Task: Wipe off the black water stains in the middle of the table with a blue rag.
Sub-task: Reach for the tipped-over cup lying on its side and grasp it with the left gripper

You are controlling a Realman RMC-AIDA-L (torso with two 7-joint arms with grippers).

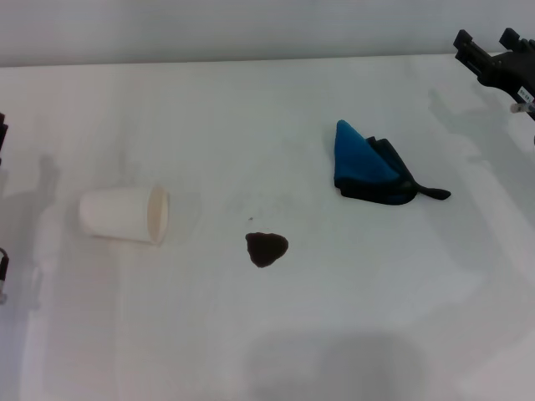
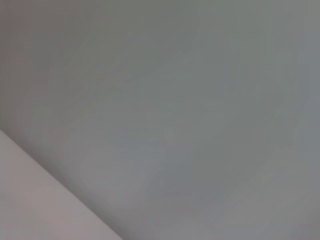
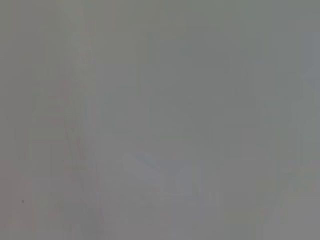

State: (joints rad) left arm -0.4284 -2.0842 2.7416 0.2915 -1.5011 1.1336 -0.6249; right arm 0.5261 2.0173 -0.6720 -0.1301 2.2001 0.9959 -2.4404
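Black water stains [image 1: 266, 248] point tapering toward the robot, blue rag [image 1: 368, 167] well apart

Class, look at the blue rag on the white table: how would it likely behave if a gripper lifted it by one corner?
The blue rag lies crumpled in loose folds with a dark tail trailing out, so it is probably floppy and would drape or unfold when lifted. It looks thin, so likely light. Pushed across the smooth table, it would probably bunch rather than slide evenly.

A white paper cup [image 1: 124, 215] lies tipped on its side, its open mouth turned toward the centre of the scene. It is nearer the fingers at the left edge than those at the far right corner, and touches neither.
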